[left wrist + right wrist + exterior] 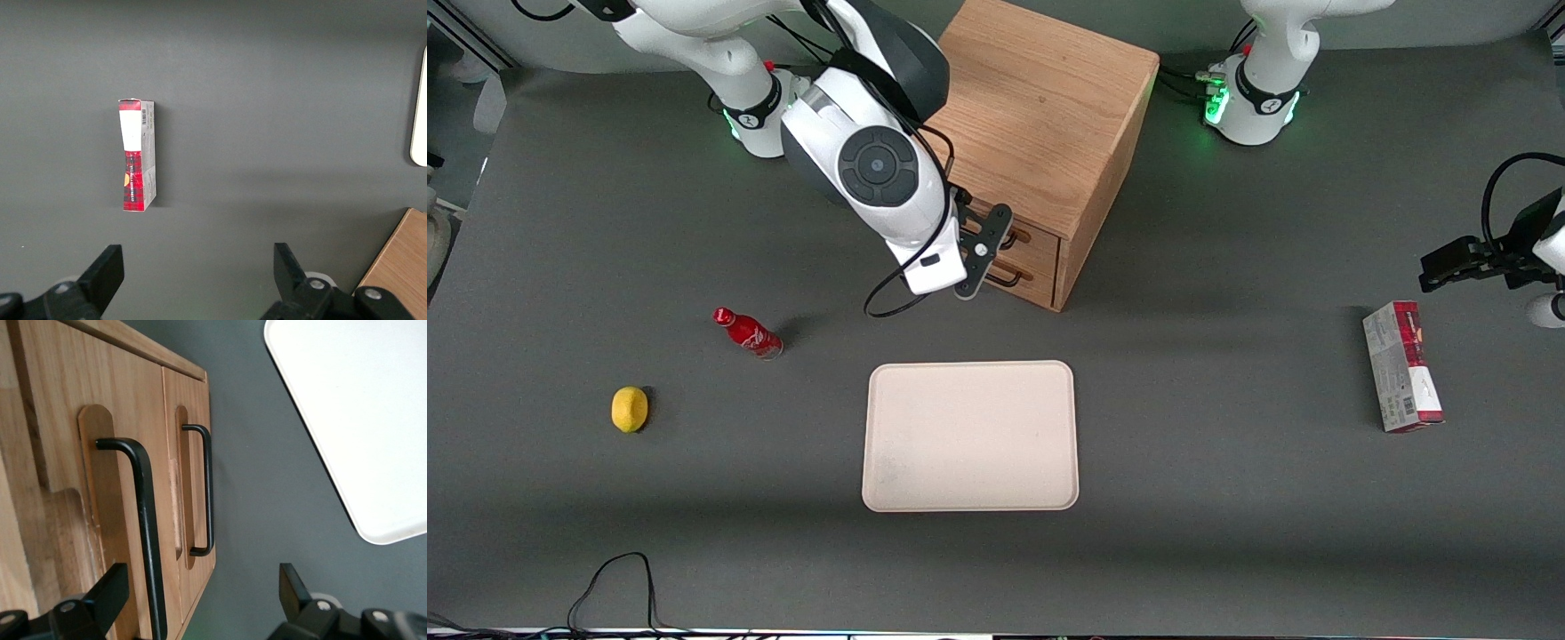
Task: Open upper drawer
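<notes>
The wooden cabinet stands toward the back of the table, its two drawer fronts facing the front camera at an angle. Both drawers look shut. The upper drawer carries a black wire handle, and the lower drawer's matching handle sits below it. My gripper hangs open just in front of the drawer fronts, turned so its fingers point down side by side. In the right wrist view the upper handle's bar passes between the open jaws, close to one finger, and nothing is gripped.
A beige tray lies nearer the front camera than the cabinet. A red bottle and a lemon lie toward the working arm's end. A red and grey carton lies toward the parked arm's end.
</notes>
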Robot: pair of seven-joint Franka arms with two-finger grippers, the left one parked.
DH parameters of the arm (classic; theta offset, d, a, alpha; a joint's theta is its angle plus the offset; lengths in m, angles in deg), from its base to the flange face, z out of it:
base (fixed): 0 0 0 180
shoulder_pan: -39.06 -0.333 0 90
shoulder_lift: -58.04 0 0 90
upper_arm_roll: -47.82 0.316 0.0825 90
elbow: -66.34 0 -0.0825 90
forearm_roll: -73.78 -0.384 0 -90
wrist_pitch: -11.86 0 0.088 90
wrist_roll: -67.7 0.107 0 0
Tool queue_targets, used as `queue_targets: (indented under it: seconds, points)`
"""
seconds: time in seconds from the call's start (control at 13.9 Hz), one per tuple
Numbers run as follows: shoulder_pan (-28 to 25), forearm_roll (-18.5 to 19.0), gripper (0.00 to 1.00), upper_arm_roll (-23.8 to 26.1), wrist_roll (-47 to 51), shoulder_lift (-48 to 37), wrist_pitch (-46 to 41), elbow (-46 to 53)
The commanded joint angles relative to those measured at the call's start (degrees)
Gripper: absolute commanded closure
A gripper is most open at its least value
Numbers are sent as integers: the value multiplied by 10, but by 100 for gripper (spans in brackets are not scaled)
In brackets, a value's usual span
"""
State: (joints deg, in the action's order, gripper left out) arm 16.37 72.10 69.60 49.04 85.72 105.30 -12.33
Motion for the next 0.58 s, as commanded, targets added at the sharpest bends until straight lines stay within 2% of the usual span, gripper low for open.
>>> queue_targets:
  seconds: [0.0, 0.5]
  points:
    - [-7, -7, 0, 5, -12, 23, -2, 19]
    - [-8, -7, 0, 8, -28, 38, 6, 19]
